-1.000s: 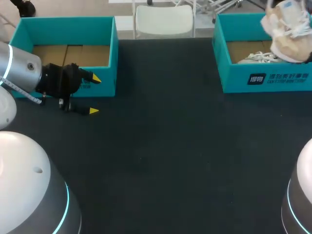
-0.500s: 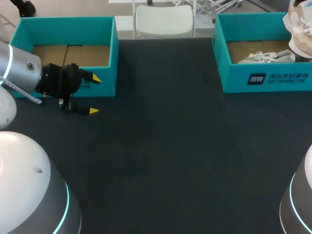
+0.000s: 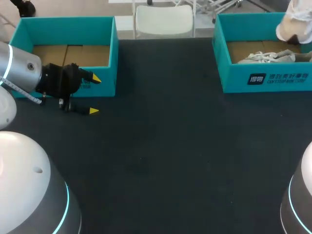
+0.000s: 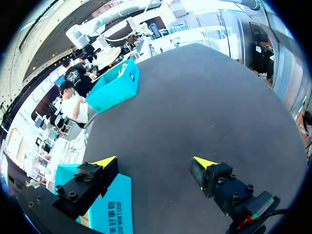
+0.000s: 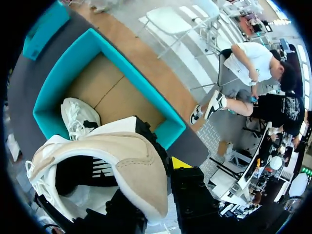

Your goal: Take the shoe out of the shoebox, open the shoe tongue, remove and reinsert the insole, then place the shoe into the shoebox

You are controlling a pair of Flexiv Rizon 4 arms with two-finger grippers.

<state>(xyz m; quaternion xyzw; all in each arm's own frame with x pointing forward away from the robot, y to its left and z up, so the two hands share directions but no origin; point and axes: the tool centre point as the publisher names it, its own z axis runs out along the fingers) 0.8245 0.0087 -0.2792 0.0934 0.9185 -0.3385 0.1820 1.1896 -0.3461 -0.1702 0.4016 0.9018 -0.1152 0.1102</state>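
Note:
A beige and white shoe hangs above the right teal shoebox, with my right gripper shut on its heel collar; only one yellow tip shows. In the head view only part of this shoe appears, at the far right corner over the shoebox. A second white shoe lies inside that box, also visible under the held shoe. My left gripper stands open and holds nothing, low in front of the left teal box. Its fingers point across the table.
The left teal box holds only its cardboard floor. The right shoebox sits far across the dark mat from the left gripper. A white chair stands behind the table's far edge.
The held shoe has shifted right, mostly leaving the head view and uncovering the second shoe in the box. The left arm has not moved.

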